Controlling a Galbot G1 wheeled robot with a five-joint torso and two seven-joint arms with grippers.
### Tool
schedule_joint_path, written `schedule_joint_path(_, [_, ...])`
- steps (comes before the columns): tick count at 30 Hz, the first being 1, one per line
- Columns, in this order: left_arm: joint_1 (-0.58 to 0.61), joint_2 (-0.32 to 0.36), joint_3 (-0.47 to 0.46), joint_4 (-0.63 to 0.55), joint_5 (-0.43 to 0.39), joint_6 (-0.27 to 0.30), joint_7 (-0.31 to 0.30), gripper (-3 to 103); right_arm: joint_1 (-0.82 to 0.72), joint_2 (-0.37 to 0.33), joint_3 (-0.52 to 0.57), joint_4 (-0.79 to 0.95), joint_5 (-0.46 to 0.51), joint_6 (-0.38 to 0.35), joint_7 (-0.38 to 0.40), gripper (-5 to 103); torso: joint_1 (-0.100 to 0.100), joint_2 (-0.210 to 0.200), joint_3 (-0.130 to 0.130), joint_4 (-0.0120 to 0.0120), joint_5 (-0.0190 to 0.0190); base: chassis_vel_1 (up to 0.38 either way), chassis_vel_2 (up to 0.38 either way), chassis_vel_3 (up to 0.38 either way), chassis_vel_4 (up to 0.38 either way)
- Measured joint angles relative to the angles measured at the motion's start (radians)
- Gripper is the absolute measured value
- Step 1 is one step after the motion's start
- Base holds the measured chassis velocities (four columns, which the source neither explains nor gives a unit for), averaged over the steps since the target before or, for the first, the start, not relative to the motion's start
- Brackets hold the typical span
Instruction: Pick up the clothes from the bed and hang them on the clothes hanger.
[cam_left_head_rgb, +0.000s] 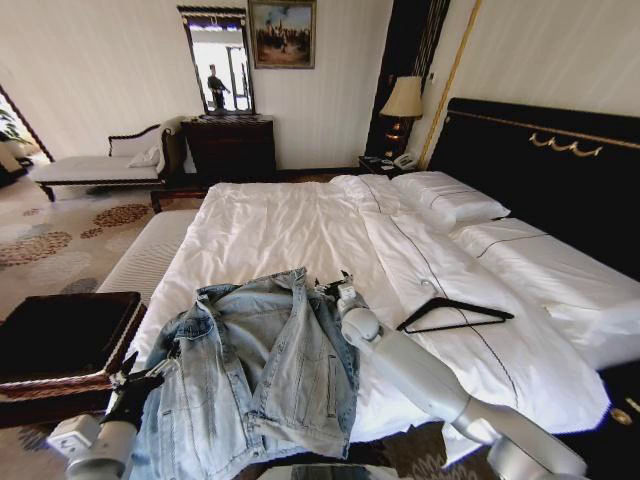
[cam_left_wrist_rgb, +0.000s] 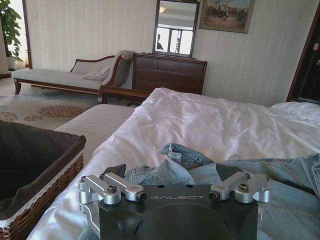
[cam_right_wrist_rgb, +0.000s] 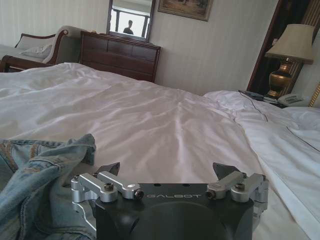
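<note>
**newbie_ops:** where's everything sitting right now?

**me:** From my head cam, the denim jacket (cam_left_head_rgb: 262, 365) is spread open on the near end of the bed (cam_left_head_rgb: 300, 230), around 7 o'clock from the middle of the mattress, collar pointing toward the dresser. The black clothes hanger (cam_left_head_rgb: 455, 315) lies flat on the sheet at about 3 o'clock from the jacket, apart from it. A wicker basket (cam_left_head_rgb: 65, 340) with a dark liner sits on the floor at 9 o'clock from the jacket.

**newbie_ops:** and the arms?

**me:** My left gripper (cam_left_head_rgb: 137, 378) is at the jacket's left edge, fingers (cam_left_wrist_rgb: 116, 170) spread wide over the denim, nothing pinched. My right gripper (cam_left_head_rgb: 336, 287) is at the jacket's upper right corner by the collar, fingers (cam_right_wrist_rgb: 110, 168) also spread apart, bare sheet between them, denim just beside.
</note>
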Motion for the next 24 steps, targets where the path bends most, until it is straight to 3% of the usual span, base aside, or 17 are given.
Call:
schedule_joint_path(4, [-0.012, 0.003, 0.009, 0.004, 0.001, 0.002, -0.003, 100, -0.06, -0.041, 0.048, 0.042, -0.008, 0.001, -0.007, 100, 0.0, 0.0, 0.0, 0.0002, -0.0004, -0.074, -0.085, 0.081, 0.075])
schedule_joint_path(11, [-0.021, 0.014, 0.013, 0.007, 0.001, 0.008, -0.008, 100, -0.115, -0.046, 0.081, 0.056, -0.022, 0.003, -0.011, 100, 0.0, 0.0, 0.0, 0.0001, -0.0003, -0.167, -0.166, 0.178, 0.173])
schedule_joint_path(24, [-0.027, 0.018, 0.022, 0.013, 0.003, 0.014, -0.011, 100, -0.126, -0.059, 0.101, 0.058, -0.044, 0.02, -0.017, 100, 0.0, 0.0, 0.0, 0.0, -0.0002, -0.295, -0.289, 0.286, 0.292])
